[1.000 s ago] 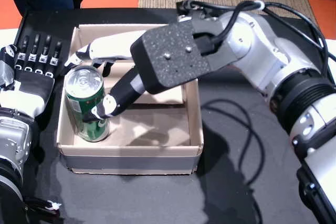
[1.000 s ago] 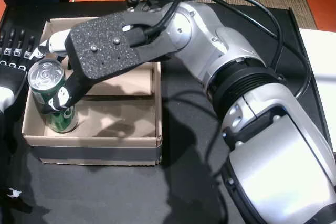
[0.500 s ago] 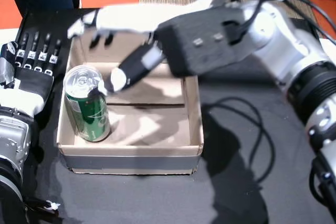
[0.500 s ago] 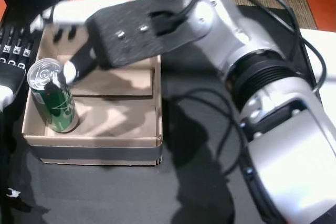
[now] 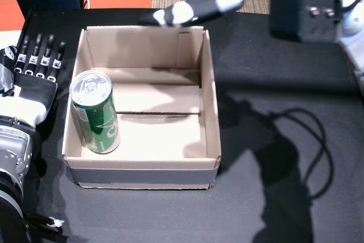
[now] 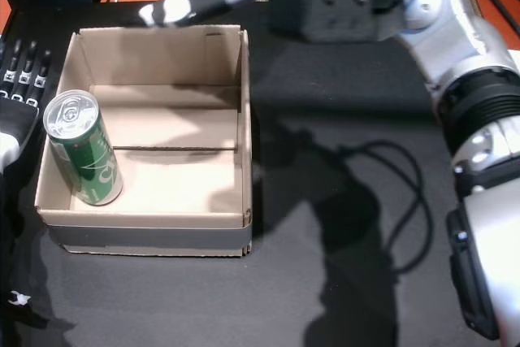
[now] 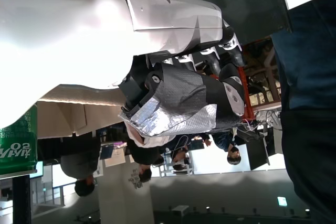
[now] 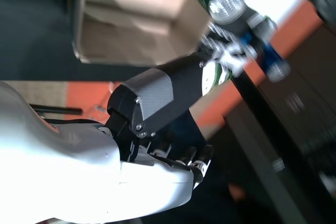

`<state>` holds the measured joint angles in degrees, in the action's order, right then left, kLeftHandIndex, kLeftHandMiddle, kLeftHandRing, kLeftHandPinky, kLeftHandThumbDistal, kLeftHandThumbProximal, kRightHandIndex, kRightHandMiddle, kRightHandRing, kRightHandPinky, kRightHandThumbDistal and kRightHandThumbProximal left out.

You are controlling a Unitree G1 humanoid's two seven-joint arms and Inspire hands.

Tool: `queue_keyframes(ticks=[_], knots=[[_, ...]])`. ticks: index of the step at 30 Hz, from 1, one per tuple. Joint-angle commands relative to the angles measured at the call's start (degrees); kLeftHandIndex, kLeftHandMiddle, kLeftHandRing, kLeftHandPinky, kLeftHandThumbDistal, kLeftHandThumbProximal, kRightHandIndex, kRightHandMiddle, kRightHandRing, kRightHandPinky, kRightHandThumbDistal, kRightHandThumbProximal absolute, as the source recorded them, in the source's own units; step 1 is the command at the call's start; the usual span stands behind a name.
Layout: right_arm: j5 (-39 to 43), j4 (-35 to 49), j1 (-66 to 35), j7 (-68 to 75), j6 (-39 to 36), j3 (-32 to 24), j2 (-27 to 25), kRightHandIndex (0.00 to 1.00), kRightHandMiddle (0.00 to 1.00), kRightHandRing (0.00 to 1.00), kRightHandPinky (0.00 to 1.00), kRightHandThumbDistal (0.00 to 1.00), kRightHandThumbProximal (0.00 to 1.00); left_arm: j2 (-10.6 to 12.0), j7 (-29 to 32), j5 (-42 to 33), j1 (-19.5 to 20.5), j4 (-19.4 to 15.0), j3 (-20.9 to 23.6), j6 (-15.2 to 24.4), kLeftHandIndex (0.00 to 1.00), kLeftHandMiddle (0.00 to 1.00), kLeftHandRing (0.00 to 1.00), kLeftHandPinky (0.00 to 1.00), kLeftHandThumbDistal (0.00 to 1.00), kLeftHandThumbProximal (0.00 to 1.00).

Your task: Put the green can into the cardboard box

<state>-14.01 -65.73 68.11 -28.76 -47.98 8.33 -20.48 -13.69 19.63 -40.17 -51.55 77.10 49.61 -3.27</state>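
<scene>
Both head views look steeply down on the cardboard box (image 5: 193, 157); wrist views sit turned, close

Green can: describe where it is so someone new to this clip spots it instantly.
On the black tabletop sits an open brown cardboard box. Inside it, against the wall on the robot's left and near the front corner, stands the green metal drink can with a silver pull-tab top, upright. It is the only item in the box and no hand touches it.
</scene>
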Motion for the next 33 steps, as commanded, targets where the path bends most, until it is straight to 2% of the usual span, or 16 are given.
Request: queue_keyframes(ticks=[1,3,5,9,12,13,16,17,19,21,24,27,30,33], knots=[[4.14,1.09,-2.91,-0.1,-1.74,-3.27,-2.16,0.76,0.84,0.9,0.9,0.72,0.25,-0.65,0.4,0.02,0.26,-0.07,0.11,-0.65,0.62,0.72,0.85,0.92,0.0,0.52],[4.91,1.24,-4.54,1.25,-2.26,-4.54,-3.56,0.75,0.82,0.9,0.9,0.69,0.26,-0.84,0.38,0.14,0.28,-0.05,0.16,-0.87,0.63,0.73,0.85,0.92,0.0,0.54],[4.35,1.54,-5.72,2.86,-2.26,-4.76,-5.03,0.74,0.82,0.89,0.9,0.69,0.23,-0.94,0.14,0.08,0.22,-0.04,0.3,-1.02,0.64,0.73,0.85,0.92,0.0,0.54],[1.3,3.08,-8.12,5.32,-0.94,-3.54,-8.04,0.75,0.85,0.89,0.91,0.76,0.23,-1.03,-0.3,0.14,0.1,-0.04,0.43,-0.71,0.65,0.73,0.85,0.92,0.0,0.52],[-3.53,4.6,-10.23,9.77,-0.86,-1.56,-10.36,0.71,0.78,0.82,0.92,0.83,0.26,-1.29,-0.26,0.56,0.19,0.0,0.12,-0.67,0.64,0.72,0.84,0.92,0.0,0.53],[-3.95,4.94,-10.96,10.71,-0.55,-1.44,-10.55,0.71,0.78,0.83,0.92,0.84,0.26,-1.38,-0.05,0.65,0.25,0.01,0.04,-0.72,0.64,0.72,0.85,0.93,0.0,0.55],[-3.19,5.35,-12.86,11.77,-0.27,-1.95,-10.29,0.73,0.8,0.87,0.93,0.82,0.27,-1.49,-0.01,0.59,0.25,0.03,0.08,-0.77,0.63,0.72,0.85,0.94,0.0,0.61],[-2.51,5.13,-13.48,11.95,-0.58,-2.33,-9.98,0.74,0.81,0.87,0.93,0.78,0.26,-1.51,0.0,0.57,0.27,0.04,0.09,-0.77,0.63,0.72,0.84,0.93,0.0,0.63],[-0.33,4.53,-14.54,11.27,-0.28,-3.42,-9.0,0.76,0.84,0.9,0.92,0.79,0.23,-1.56,-0.23,0.63,0.25,0.04,0.04,-0.76,0.63,0.72,0.84,0.91,0.0,0.66],[1.77,3.58,-15.1,9.55,0.74,-4.23,-8.07,0.79,0.87,0.93,0.94,0.76,0.26,-1.64,0.03,0.46,0.32,0.07,0.2,-0.99,0.63,0.73,0.84,0.92,0.0,0.66],[3.6,1.16,-15.36,7.99,1.23,-4.84,-6.93,0.78,0.87,0.94,0.95,0.75,0.31,-1.76,0.1,0.49,0.38,0.08,0.19,-1.18,0.62,0.72,0.85,0.92,0.0,0.66],[5.91,-2.07,-15.36,6.48,4.08,-6.53,-5.39,0.77,0.85,0.95,0.95,0.86,0.39,-1.8,-0.19,0.59,0.38,0.08,0.15,-1.1,0.6,0.7,0.84,0.91,0.0,0.65],[5.88,-3.68,-14.95,6.51,6.35,-6.97,-5.04,0.77,0.85,0.94,0.95,0.84,0.39,-1.88,0.19,0.58,0.52,0.09,0.16,-1.19,0.61,0.71,0.83,0.89,0.0,0.63],[5.82,-4.4,-14.48,6.14,7.14,-7.47,-4.75,0.77,0.86,0.95,0.96,0.88,0.42,-1.9,0.0,0.92,0.51,0.07,-0.17,-1.01,0.61,0.71,0.84,0.9,0.0,0.61]])
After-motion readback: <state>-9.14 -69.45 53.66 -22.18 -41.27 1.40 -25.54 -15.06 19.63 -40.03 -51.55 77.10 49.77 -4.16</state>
